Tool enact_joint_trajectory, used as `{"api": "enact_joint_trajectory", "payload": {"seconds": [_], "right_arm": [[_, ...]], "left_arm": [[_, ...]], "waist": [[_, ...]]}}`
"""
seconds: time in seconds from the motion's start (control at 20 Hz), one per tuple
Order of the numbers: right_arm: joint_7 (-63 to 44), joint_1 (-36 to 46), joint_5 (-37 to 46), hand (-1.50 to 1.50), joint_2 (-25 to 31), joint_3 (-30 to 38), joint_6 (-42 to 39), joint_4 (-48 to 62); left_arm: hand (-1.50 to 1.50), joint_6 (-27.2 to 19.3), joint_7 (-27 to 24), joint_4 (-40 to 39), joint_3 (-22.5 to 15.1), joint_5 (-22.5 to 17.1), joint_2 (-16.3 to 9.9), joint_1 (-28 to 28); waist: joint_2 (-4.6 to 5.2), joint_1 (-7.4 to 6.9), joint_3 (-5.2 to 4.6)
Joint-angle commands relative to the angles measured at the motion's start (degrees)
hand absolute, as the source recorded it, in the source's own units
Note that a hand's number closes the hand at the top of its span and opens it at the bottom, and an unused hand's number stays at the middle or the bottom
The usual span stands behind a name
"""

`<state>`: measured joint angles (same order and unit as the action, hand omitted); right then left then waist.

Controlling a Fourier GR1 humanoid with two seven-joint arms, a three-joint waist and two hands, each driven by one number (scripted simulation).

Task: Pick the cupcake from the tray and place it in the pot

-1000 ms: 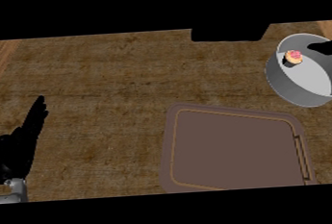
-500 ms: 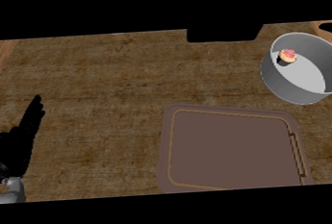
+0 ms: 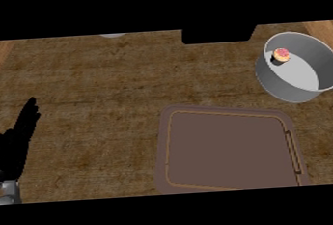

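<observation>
One cupcake (image 3: pixel 281 54) sits inside the pot (image 3: pixel 317 82); the tray (image 3: pixel 229 151) lies bare; the left hand (image 3: pixel 14 145) rests released, fingers straight.

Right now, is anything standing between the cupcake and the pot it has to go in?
Nothing does: the cupcake already sits inside the pot, near its far wall. The tray holds nothing. The left hand rests open at the view's left edge; the right hand is out of view.
</observation>
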<state>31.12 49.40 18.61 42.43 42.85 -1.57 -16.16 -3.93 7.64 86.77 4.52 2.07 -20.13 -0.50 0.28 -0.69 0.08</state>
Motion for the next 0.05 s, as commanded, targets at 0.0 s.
{"api": "enact_joint_trajectory", "payload": {"seconds": [0.0], "right_arm": [[1.92,-4.81,-3.66,-1.50,1.36,1.47,-3.55,-0.79]], "left_arm": [[0.00,-0.95,-1.09,0.48,-1.44,2.15,2.11,1.27]], "waist": [[-0.10,0.19,-0.02]]}}
